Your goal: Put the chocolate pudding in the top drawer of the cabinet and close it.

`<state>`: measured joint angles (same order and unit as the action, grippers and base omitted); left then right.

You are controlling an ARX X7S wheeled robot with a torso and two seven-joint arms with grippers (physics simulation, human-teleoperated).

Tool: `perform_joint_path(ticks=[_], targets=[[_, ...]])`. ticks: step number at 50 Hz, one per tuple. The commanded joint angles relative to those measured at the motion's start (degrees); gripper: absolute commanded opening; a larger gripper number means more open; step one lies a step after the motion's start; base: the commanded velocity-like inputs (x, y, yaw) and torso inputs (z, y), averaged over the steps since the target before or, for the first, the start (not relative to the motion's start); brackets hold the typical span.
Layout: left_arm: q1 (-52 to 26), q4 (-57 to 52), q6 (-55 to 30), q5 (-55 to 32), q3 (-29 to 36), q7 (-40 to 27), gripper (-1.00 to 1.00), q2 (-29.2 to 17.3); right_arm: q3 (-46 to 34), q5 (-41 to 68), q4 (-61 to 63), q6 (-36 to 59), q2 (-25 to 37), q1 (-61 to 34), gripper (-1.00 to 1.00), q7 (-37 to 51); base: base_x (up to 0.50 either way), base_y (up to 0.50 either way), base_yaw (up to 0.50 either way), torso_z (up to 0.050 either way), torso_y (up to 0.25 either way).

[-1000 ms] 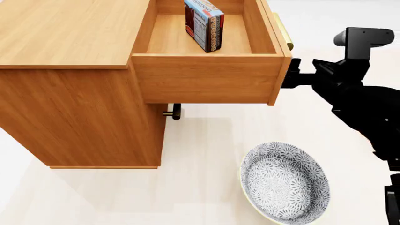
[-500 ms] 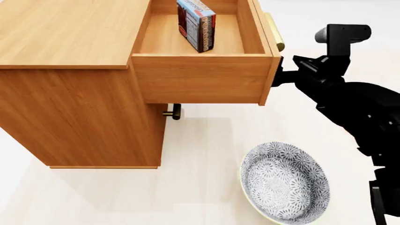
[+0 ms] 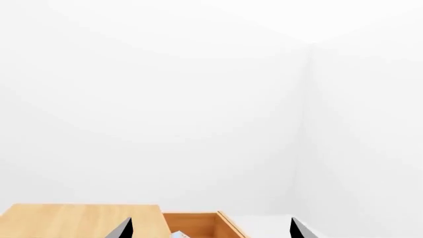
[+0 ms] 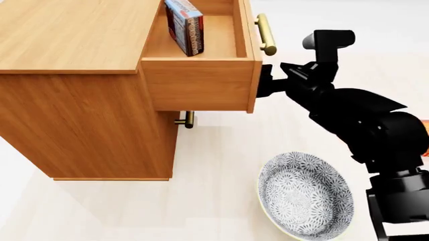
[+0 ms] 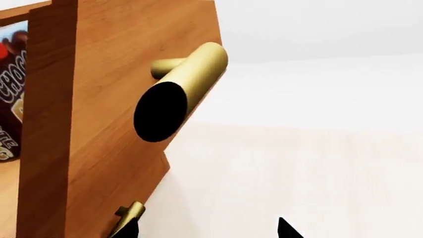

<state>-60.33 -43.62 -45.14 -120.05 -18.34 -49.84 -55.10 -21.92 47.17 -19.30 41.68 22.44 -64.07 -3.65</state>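
The right claw was pressed against the front panel of the top drawer, at its lower corner beneath the brass handle; its tips were set well apart, so it stood open, and nothing was seen held in it. Inside that drawer, well apart from the claw and beyond the front panel, the chocolate pudding was seen standing upright on the drawer floor. The drawer was found partly pulled out of the cabinet, whose lower handle showed underneath. The right arm was stretched forward and across from the right side, forearm nearly level, elbow raised to the right of a patterned bowl resting on the floor. In the left wrist view only two dark tips of the left claw were shown, set apart, with nothing between them, above the cabinet top.
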Motion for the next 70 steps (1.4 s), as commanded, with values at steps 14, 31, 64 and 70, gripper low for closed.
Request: perform_joint_path(ticks=[14, 31, 64, 70], targets=[[1.3, -1.2, 0.9, -1.3, -1.3, -1.6, 1.00, -0.9, -2.8, 1.3, -4.7, -2.4, -6.8, -3.9, 1.00, -5.1, 0.00, 0.00, 0.00, 0.000, 0.000], [1.0, -1.6, 1.6, -2.8, -1.5, -2.8, 1.00, -2.2, -5.0, 0.2, -10.8, -5.2, -12.2, -6.4, 1.00, -8.5, 0.00, 0.00, 0.00, 0.000, 0.000], [2.4, -2.6, 2.3, -5.0, -3.3, -5.2, 1.00, -4.3, -8.0, 2.1, -14.0, -6.3, -19.1, -8.7, 1.00, -12.1, 0.00, 0.00, 0.00, 0.000, 0.001], [3.2, -2.7, 2.1, -4.9, -4.1, -5.1, 1.00, -4.2, -8.7, 2.8, -14.0, -6.2, -20.0, -9.2, 1.00, -12.2, 0.00, 0.00, 0.00, 0.000, 0.000]])
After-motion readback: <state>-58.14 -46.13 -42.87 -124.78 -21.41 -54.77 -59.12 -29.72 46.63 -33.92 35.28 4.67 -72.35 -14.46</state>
